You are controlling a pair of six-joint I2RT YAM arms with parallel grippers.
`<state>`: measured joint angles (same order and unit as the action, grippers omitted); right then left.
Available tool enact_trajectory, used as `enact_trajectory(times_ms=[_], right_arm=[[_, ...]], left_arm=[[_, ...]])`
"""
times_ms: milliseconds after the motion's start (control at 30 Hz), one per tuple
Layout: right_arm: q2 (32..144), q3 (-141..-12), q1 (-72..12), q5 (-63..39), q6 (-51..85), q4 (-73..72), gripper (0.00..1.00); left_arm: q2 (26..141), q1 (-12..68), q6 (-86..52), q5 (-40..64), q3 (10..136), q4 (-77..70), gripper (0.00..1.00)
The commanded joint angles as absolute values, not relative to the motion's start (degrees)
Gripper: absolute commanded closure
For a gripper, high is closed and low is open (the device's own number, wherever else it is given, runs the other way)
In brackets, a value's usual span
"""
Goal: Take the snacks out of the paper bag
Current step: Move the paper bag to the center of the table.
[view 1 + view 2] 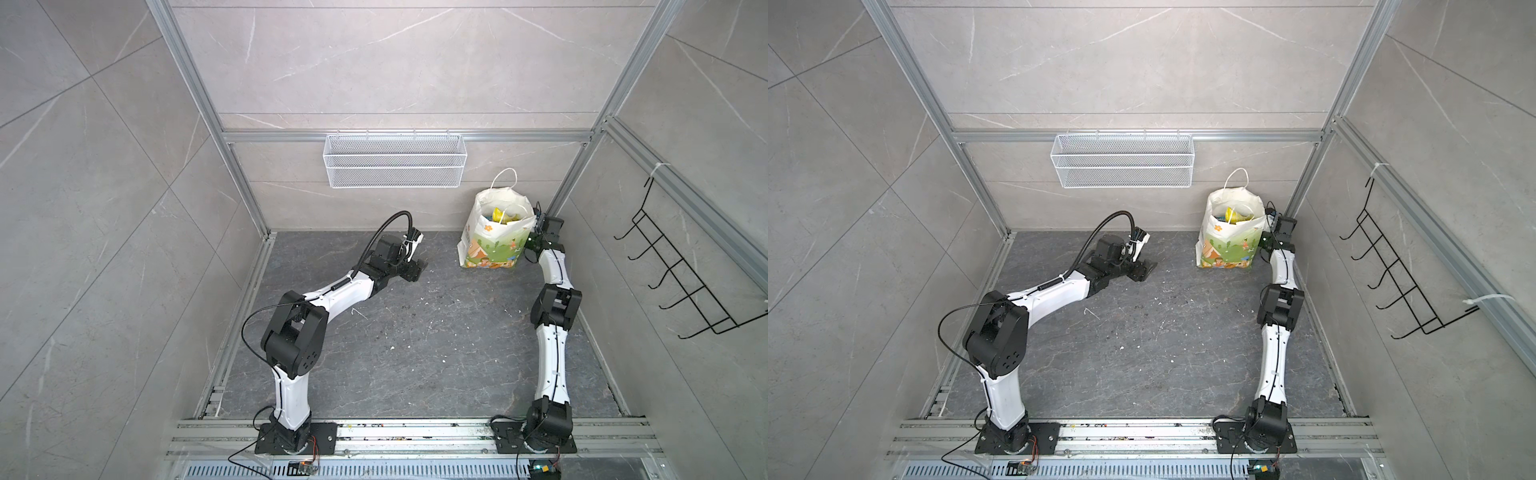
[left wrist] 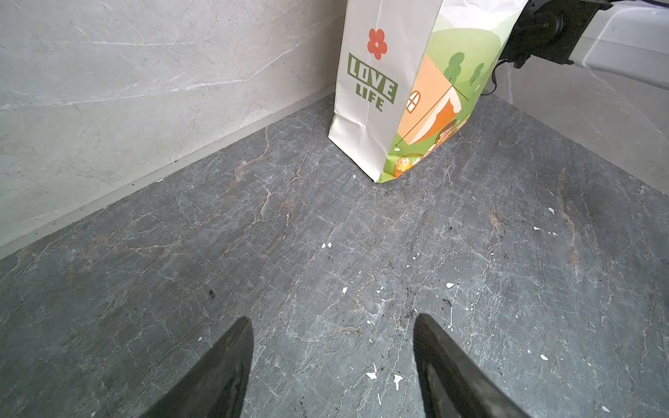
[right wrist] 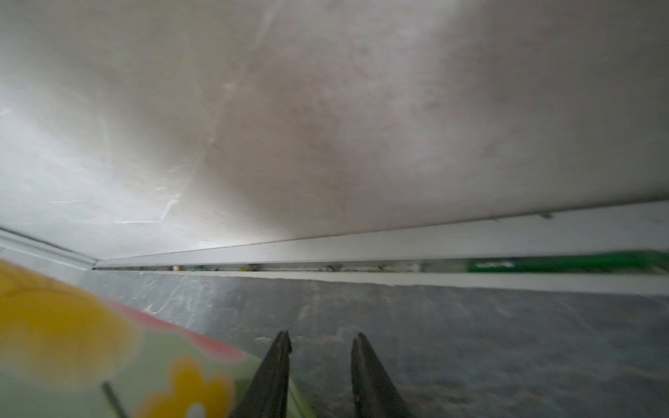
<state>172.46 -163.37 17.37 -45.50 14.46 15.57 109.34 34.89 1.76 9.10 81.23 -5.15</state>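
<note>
The white paper bag [image 1: 494, 243] [image 1: 1229, 245] with a green cartoon landscape stands upright at the back right of the dark floor, its mouth open. Yellow and green snacks [image 1: 500, 216] [image 1: 1235, 216] show inside its top. My right gripper [image 3: 322, 334] is low against the bag's right side, near the corner post. Its jaws stand a little apart over bare floor, and the bag's printed wall [image 3: 90, 362] lies just beside one finger. My left gripper [image 2: 333, 320] [image 1: 417, 271] is open and empty, well above the floor, well left of the bag [image 2: 365, 108].
A white wire mesh basket [image 1: 395, 160] hangs on the back wall. A black wire hook rack [image 1: 681, 266] hangs on the right wall. The back wall and its rail run close behind the bag. White flecks dot the floor [image 1: 415, 332].
</note>
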Motion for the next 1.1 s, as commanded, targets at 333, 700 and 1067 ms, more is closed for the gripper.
enact_trajectory(times_ms=[333, 700, 1067], right_arm=[[171.09, -163.07, 13.48, -56.60, 21.29, 14.92, 0.67], [156.39, -139.65, 9.70, -54.97, 15.54, 12.34, 0.70], [139.14, -111.00, 5.73, -47.68, 17.40, -2.28, 0.69]], left_arm=[[108.56, 34.92, 2.30, 7.53, 81.53, -6.96, 0.28], [101.88, 30.61, -3.98, -1.72, 70.56, -14.40, 0.30], [95.62, 28.85, -4.01, -9.08, 61.22, -14.72, 0.30]])
